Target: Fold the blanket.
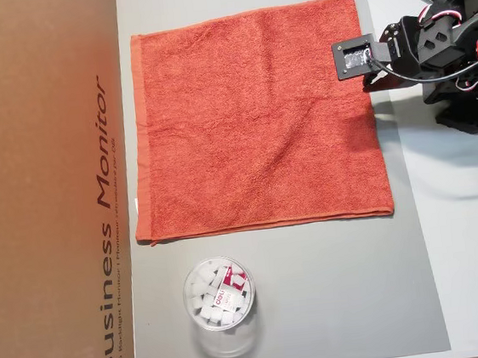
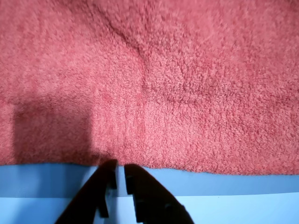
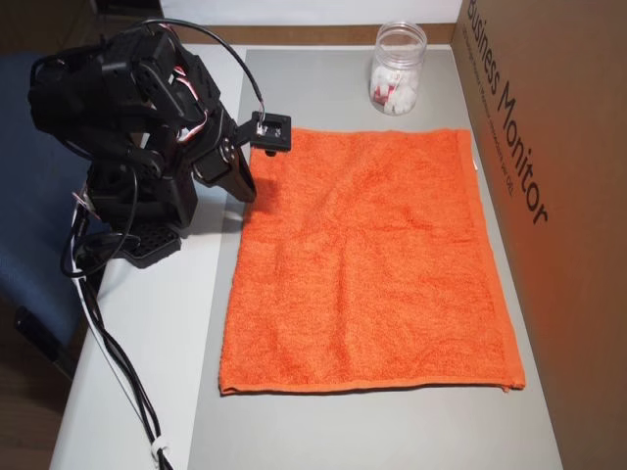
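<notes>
The blanket (image 1: 254, 117) is an orange-red terry towel lying spread flat on the grey mat (image 1: 338, 305), folded in half. Both overhead views show it whole; the other one has the blanket (image 3: 372, 264) running toward the camera. My gripper (image 2: 118, 167) points down at the blanket's edge nearest the arm. Its dark fingers stand shut with only a thin slit between them, and the tips hover above the edge of the blanket (image 2: 187, 84). No cloth shows between the fingers. From above, the gripper (image 1: 371, 75) sits at the blanket's right edge, mostly hidden under the wrist camera, and the gripper (image 3: 250, 191) at its left edge.
A clear plastic tub (image 1: 221, 305) holding white pieces stands on the mat beside the blanket, also visible as the tub (image 3: 397, 69). A brown cardboard box (image 1: 44, 199) walls off the side opposite the arm. The arm's base (image 3: 127, 225) and its cables (image 3: 118, 372) lie off the mat.
</notes>
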{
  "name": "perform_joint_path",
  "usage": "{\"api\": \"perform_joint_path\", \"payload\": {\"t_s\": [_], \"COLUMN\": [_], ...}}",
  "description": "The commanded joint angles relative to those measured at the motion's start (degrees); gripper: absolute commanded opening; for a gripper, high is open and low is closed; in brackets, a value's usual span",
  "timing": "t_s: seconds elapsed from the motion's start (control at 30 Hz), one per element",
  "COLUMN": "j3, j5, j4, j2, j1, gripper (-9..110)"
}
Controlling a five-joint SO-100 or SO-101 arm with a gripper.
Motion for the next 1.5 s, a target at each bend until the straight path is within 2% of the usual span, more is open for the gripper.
{"api": "perform_joint_path", "payload": {"t_s": [0.0,0.73,1.47], "j3": [-4.7,-22.9,-32.3], "j5": [0.4,0.4,0.4], "j4": [0.2,0.2,0.2], "j2": [-1.4,-17.3,-18.7], "j1": [0.4,14.0,34.3], "gripper": [0,0,0]}}
